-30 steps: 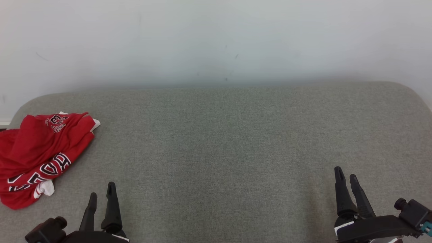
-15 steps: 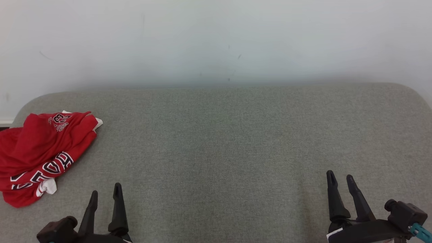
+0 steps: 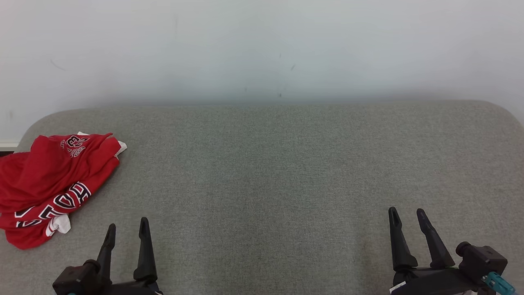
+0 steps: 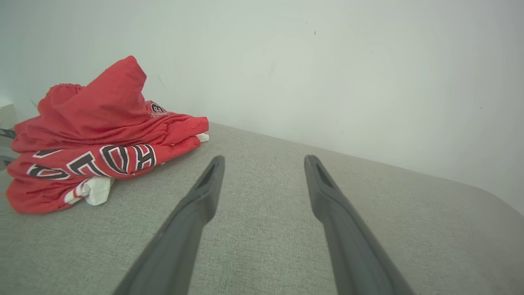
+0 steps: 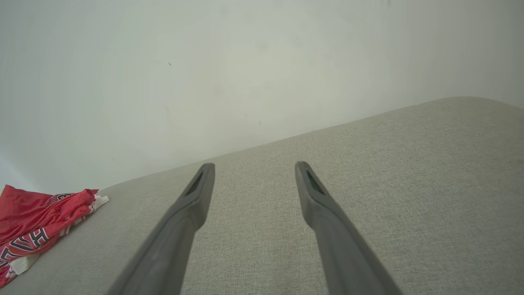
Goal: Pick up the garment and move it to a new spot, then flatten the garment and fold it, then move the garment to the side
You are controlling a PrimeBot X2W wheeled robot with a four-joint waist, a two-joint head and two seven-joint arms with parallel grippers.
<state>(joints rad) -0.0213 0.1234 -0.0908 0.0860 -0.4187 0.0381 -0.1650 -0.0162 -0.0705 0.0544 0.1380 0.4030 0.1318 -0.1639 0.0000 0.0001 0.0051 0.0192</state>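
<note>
Now the crumpled red garment point(image 3: 53, 184) sits at the cushion's point(image 3: 266, 172) left edge, the left gripper point(image 3: 127, 223) near it, the right gripper point(image 3: 407, 210) well apart at right, both spread wide, empty.

Cut by the head view's left edge: outer side of the red garment point(image 3: 53, 180). Cut again at the left and bottom edges of the right wrist view. Lettering folded under itself, not readable whole; print near the top fold too small to tell. Lower layers of the heap hidden. Cut by the head view's bottom edge: bodies of left gripper point(image 3: 127, 223) and right gripper point(image 3: 406, 210), near side of table point(image 3: 266, 172).
</note>
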